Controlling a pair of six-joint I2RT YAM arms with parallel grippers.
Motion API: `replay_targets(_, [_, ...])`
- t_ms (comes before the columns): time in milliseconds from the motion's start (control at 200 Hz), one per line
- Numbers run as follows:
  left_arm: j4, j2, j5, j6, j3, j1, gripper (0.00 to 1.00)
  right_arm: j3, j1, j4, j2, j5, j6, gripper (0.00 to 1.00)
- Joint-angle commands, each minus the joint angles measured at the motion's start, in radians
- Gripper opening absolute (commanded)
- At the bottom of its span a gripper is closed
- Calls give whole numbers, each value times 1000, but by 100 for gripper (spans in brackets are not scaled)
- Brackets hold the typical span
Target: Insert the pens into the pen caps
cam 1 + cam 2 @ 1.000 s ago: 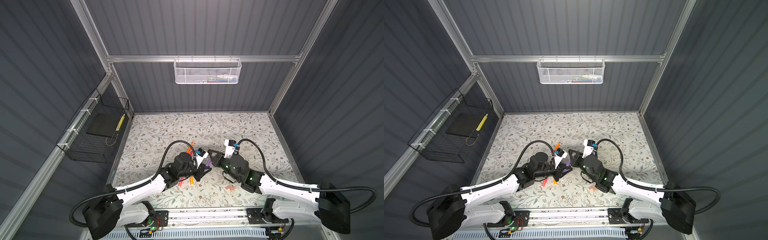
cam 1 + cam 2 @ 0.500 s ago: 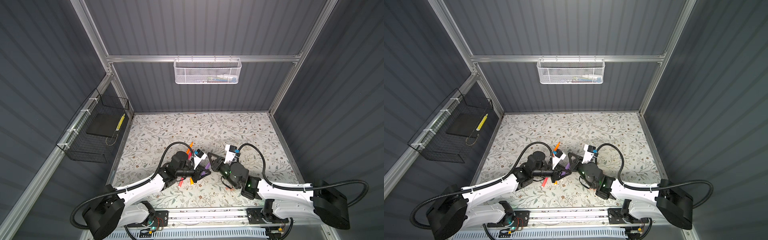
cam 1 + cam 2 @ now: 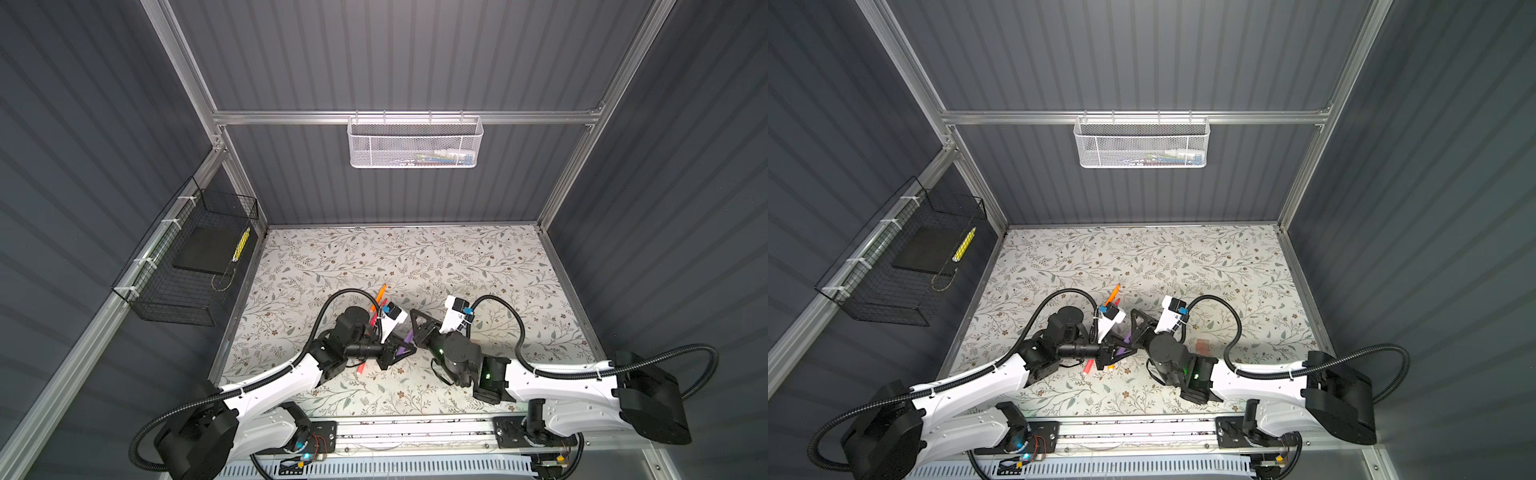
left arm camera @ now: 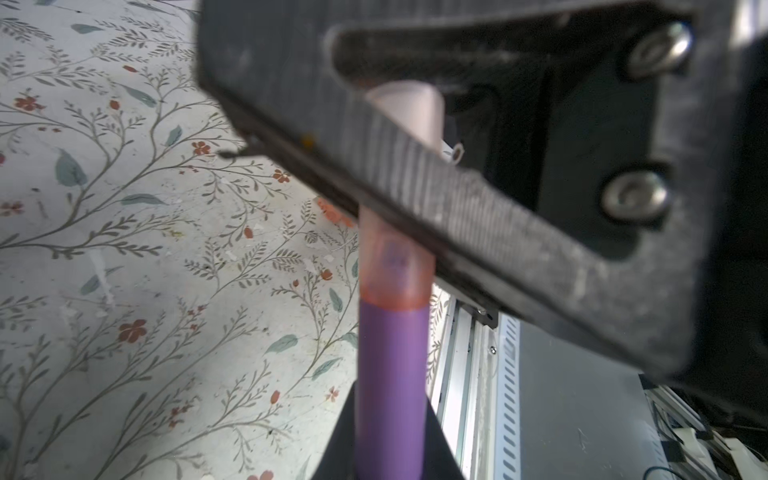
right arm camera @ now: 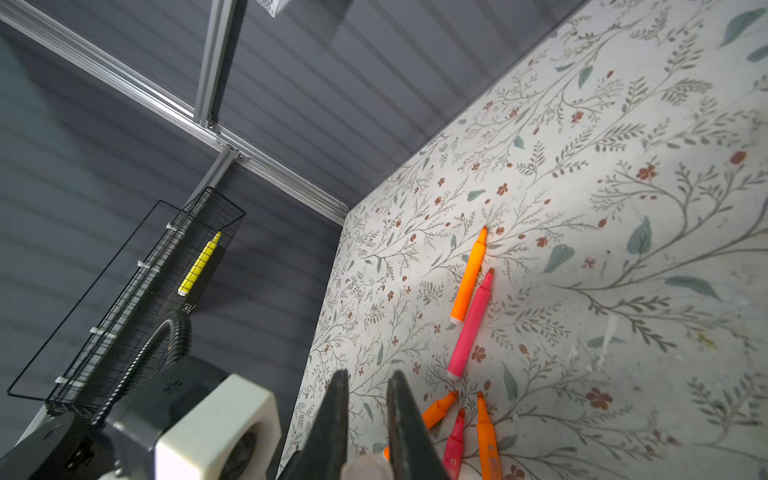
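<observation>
Purple pen (image 4: 390, 374), clamped in the left jaws, sat tip-first in the cap (image 4: 395, 270) clamped by the right jaws. Slight tilt could jam it.

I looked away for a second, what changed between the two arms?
Both grippers moved a little in the same direction, keeping the cap over the tip of the purple pen. Both stayed shut, left on the pen, right on the cap. The loose pens on the table did not move.
</observation>
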Motion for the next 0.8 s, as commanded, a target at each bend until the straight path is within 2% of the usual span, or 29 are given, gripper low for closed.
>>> replay_targets(0, [193, -13, -439, -46, 70, 53, 0, -3, 145, -159, 2, -295, 81, 0])
replay_targets(175, [220, -3, -420, -48, 59, 52, 0, 0, 127, -150, -21, -290, 16, 0])
replay_targets(300, [250, 10, -380, -48, 56, 52, 0, 10, 88, -188, -38, -317, -25, 0])
replay_targets(335, [254, 21, -357, -47, 63, 52, 0, 19, 49, -214, -45, -324, -40, 0])
replay_targets(425, [269, 62, -310, -51, 74, 53, 0, 33, 19, -248, -71, -335, -89, 12])
replay_targets(485, [277, 88, -290, -56, 82, 52, 0, 31, 4, -265, -102, -333, -118, 24])
replay_targets(620, [287, 119, -280, -59, 90, 51, 0, 30, -21, -332, -207, -283, -182, 40])
replay_targets(690, [285, 123, -284, -62, 90, 49, 0, 20, -53, -329, -253, -313, -229, 53])
replay_targets(790, [279, 128, -299, -61, 92, 50, 0, 20, -82, -359, -307, -319, -263, 59])
